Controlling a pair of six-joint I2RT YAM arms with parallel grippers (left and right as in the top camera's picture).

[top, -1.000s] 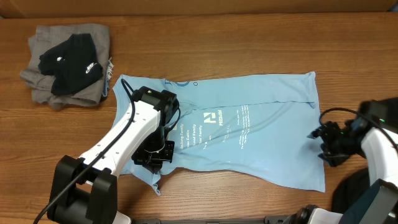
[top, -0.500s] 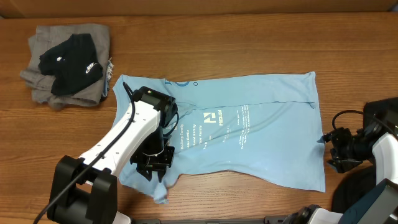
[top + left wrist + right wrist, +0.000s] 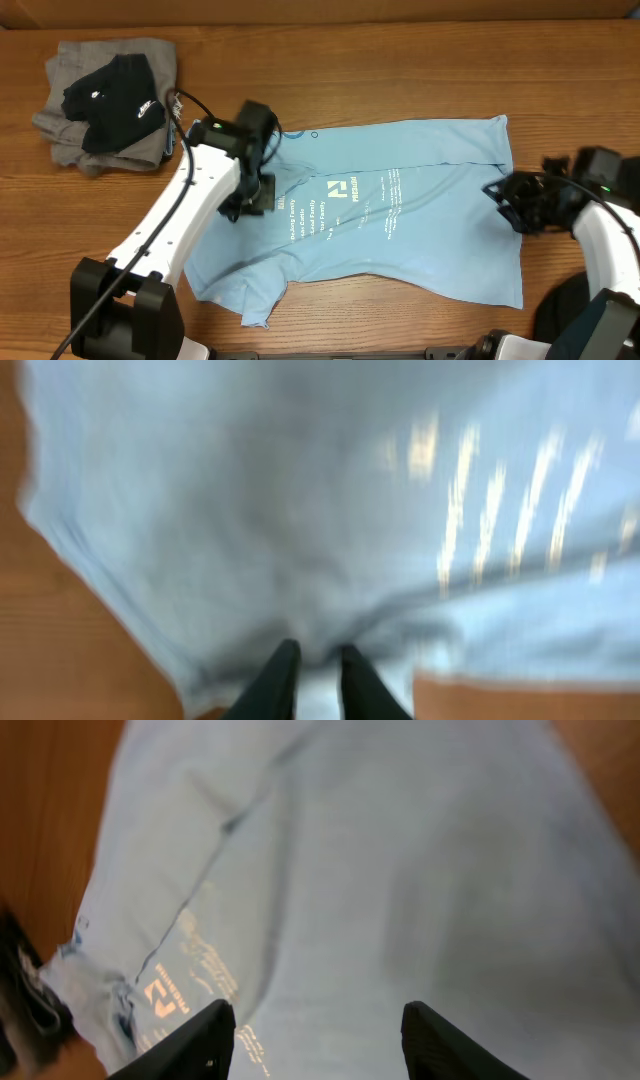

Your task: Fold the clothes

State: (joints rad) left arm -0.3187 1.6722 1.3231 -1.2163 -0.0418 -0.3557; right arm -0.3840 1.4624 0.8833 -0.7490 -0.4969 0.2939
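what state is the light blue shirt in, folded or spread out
Spread out. The light blue shirt lies mostly flat on the table, print face up; only one corner is rumpled.

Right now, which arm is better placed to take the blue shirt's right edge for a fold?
Right. Its tool is at the blue shirt's right edge, fingers spread wide in the wrist view. The left tool sits over the shirt's opposite end, across the whole garment.
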